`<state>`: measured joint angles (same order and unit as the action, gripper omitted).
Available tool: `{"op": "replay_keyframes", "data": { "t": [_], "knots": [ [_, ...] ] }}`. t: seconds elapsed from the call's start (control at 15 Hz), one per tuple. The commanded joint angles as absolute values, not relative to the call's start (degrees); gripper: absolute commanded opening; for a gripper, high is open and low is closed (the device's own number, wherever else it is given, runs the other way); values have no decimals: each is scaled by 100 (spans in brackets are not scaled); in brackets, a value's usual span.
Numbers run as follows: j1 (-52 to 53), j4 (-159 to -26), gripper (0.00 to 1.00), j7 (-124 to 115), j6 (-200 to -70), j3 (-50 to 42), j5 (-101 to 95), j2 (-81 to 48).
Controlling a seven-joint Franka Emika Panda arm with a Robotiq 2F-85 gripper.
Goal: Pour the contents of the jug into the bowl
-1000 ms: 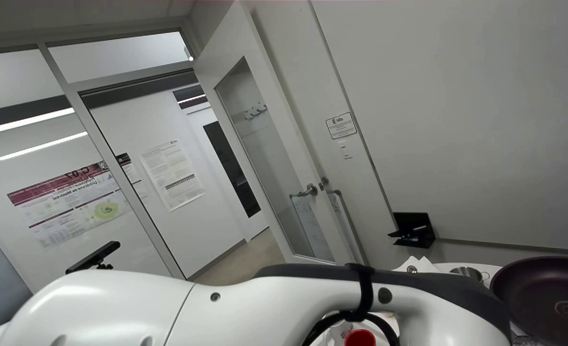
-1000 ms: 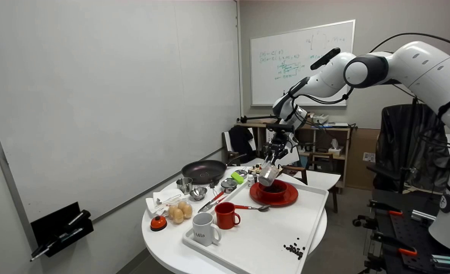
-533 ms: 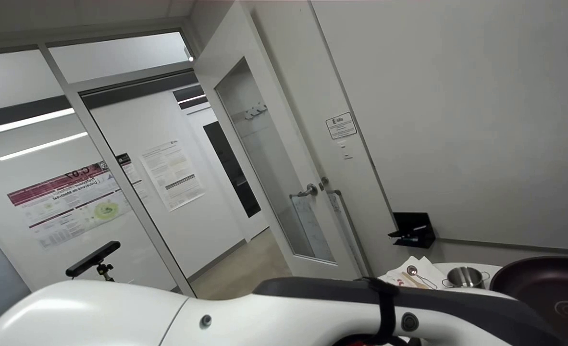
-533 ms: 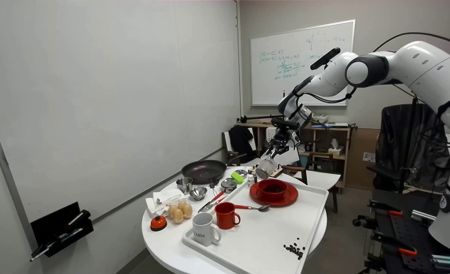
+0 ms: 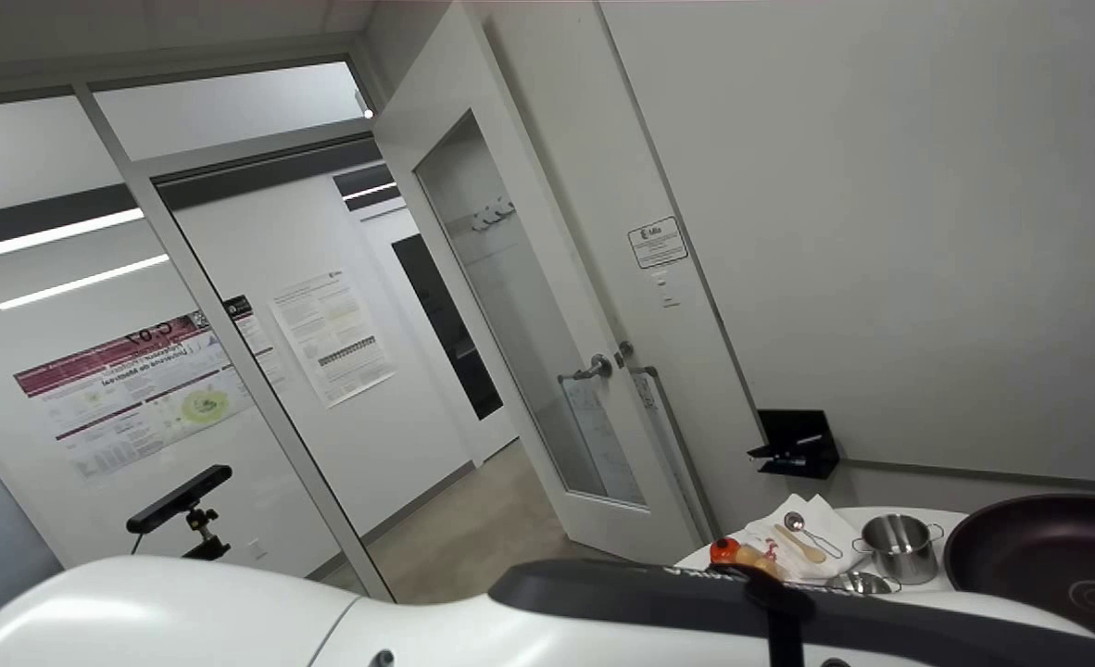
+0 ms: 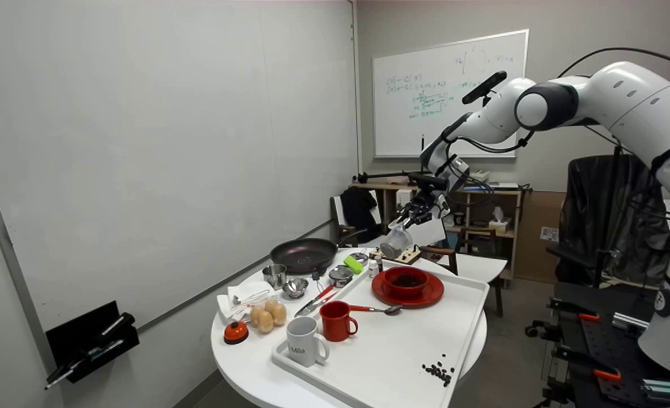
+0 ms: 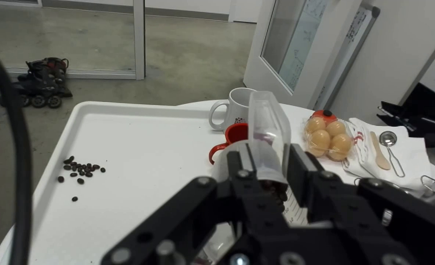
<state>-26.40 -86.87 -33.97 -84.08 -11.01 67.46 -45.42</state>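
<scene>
The gripper [image 7: 271, 156] is closed on the clear handle [image 7: 267, 127] of the jug [image 6: 395, 243], its fingers [image 7: 246, 158] on both sides of it. The jug hangs tilted in the air; in an exterior view it shows apart from the bowl [image 6: 404, 292], above it and slightly to its left, though I cannot tell whether any part is directly over it. In the wrist view, dark beans [image 7: 276, 195] show by the handle's lower end, partly covered by the gripper; I cannot tell if they are inside the jug. The bowl stands upright on a red plate [image 6: 436, 292] on the tray [image 6: 380, 357], with dark contents [image 6: 407, 281] in it. Loose beans [image 6: 438, 372] lie near the tray's edge, well apart from the bowl. A spoon [image 6: 391, 310] lies near the plate; a red mug [image 6: 334, 321] and a grey mug [image 6: 302, 340] stand near each other. Eggs [image 6: 267, 315] and a pan [image 6: 304, 255] rest on the tabletop [image 6: 250, 362].
</scene>
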Motion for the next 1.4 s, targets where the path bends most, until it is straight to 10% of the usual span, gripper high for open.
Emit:
{"op": "replay_keyframes", "data": {
  "t": [0.0, 1.33],
  "knots": [
    [-2542, -8661, 10, -3382, -8343, -1228, 6811, -4569],
    [-2668, -8110, 10, -3989, -7923, -1099, 7061, -5563]
  ]
}}
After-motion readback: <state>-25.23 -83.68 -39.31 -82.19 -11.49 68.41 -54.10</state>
